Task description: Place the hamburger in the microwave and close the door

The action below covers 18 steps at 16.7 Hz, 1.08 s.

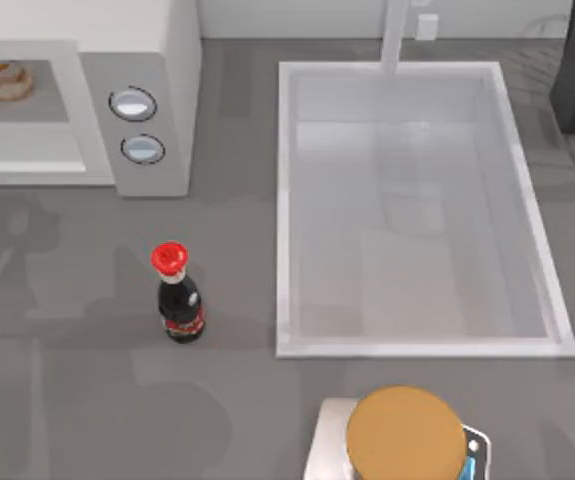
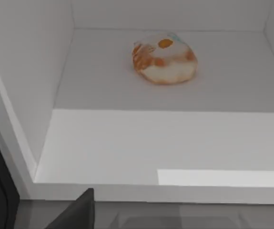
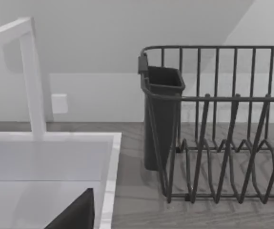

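Small round pale-tan hamburger (image 2: pixel 164 58) rests inside large white boxy microwave (image 1: pixel 157 60), on cavity floor. Left gripper, right gripper: finger state cannot be told.

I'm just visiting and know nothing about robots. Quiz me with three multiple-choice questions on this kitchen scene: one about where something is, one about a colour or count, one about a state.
1. Where is the hamburger?
A. In the sink
B. Inside the microwave
C. On the brown disc

2. What colour is the cap of the bottle?
A. Red
B. Blue
C. Green

3. In what state is the microwave's cavity?
A. Shut behind the door
B. Open, with its inside floor in view
C. Tipped on its side

Answers:
1 B: the top view shows the bun on the cavity floor, left of the two knobs, and the left wrist view shows it between the white inner walls.
2 A: the top view shows a red cap on the dark bottle standing on the table between microwave and sink.
3 B: both views look straight into the cavity, with nothing covering it.
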### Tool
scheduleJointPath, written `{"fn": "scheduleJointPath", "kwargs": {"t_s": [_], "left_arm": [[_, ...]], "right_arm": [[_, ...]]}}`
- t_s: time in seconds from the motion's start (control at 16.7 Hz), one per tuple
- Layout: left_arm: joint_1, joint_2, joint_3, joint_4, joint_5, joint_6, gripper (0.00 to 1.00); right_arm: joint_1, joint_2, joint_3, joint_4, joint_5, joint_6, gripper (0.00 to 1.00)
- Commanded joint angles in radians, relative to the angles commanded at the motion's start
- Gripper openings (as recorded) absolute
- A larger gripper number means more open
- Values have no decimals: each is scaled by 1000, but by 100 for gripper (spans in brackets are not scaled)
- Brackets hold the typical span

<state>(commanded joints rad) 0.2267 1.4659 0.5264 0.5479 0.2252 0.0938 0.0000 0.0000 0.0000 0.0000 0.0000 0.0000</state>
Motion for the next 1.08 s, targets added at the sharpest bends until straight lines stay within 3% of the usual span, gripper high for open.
{"fn": "scheduleJointPath", "kwargs": {"t_s": [0.6,1.08], "left_arm": [[-1,-90,12,-73,-9,-3,100],[-62,-512,-154,-219,-84,-33,100]], "right_arm": [[0,0,0,0,0,0,100],[0,0,0,0,0,0,100]]}}
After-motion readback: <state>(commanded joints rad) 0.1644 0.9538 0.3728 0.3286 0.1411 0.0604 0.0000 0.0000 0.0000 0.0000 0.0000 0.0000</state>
